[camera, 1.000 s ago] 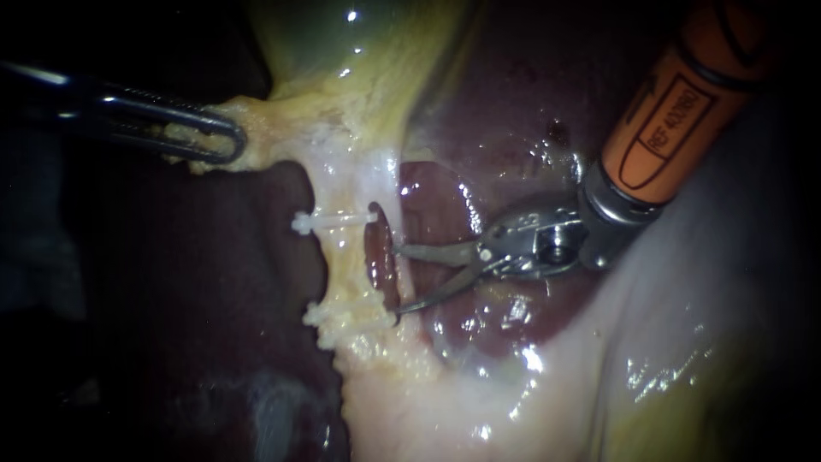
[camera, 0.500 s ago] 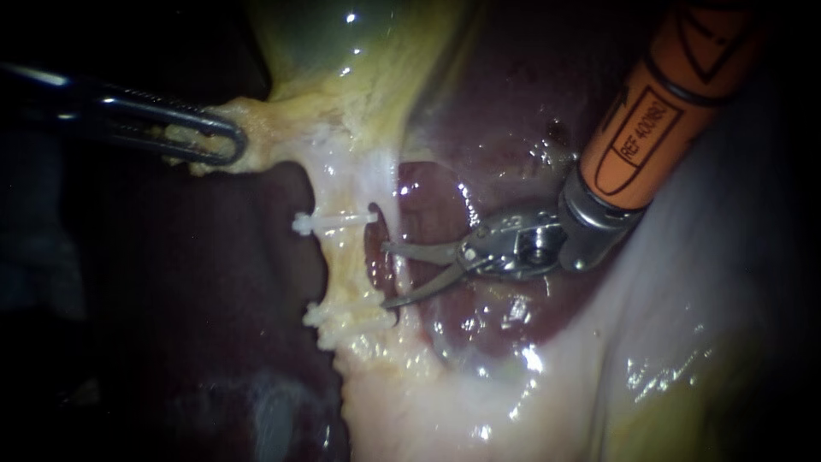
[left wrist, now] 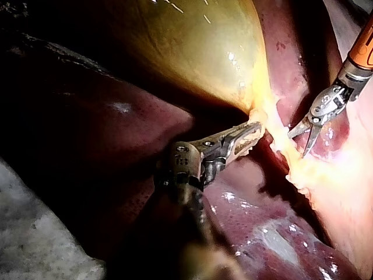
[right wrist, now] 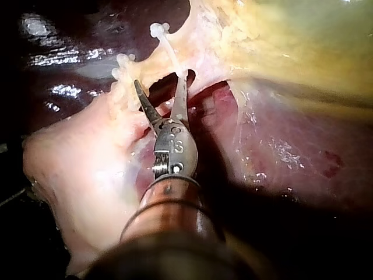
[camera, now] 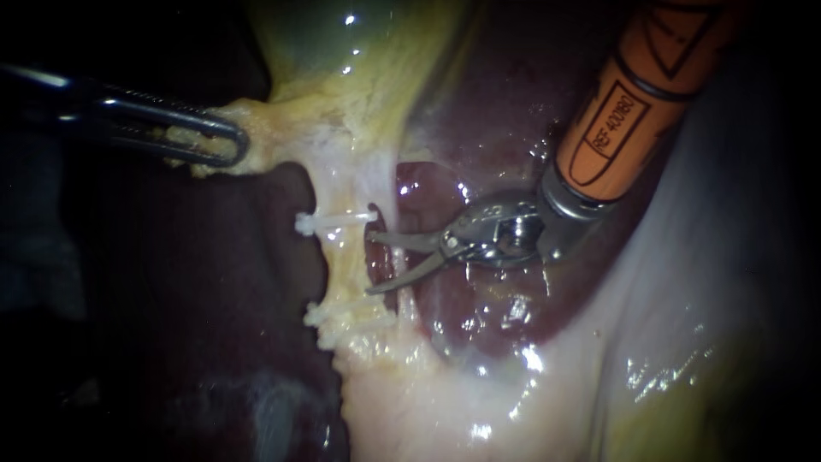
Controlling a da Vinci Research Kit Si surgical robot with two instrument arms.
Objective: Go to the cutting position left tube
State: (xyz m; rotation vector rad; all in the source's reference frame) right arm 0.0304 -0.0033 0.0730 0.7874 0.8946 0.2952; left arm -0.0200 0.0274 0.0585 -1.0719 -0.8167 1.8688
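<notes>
The left instrument (camera: 231,144) is seen coming in from the left edge of the endoscope view. Its jaws are closed on a fold of yellow tissue (camera: 256,128) at the foot of the gallbladder (camera: 342,51), and the fold is held out to the left. In the left wrist view the same grip is shown: both jaws (left wrist: 252,133) are pressed on the yellow tissue just under the gallbladder (left wrist: 192,52).

Below the held fold, the left tube (camera: 346,265) is seen as a pale yellow strand running down across the dark liver (camera: 214,299). One white clip (camera: 329,222) is set across the strand higher up, and two more clips (camera: 346,315) lie close together lower down. A bare stretch of tube is left between them.

To the right of this stretch the right instrument (camera: 370,262) is found, with its two thin blades spread apart and nothing gripped. The blade tips are level with the bare stretch, between the upper clip and the lower pair, at the tube's right edge. Contact with the tube cannot be made out. In the right wrist view the open blades (right wrist: 160,79) are pointed at the clipped strand (right wrist: 148,64), with a dark gap seen between them.

Further right, the orange shaft (camera: 624,111) is seen coming down from the upper right over red liver (camera: 479,299).
</notes>
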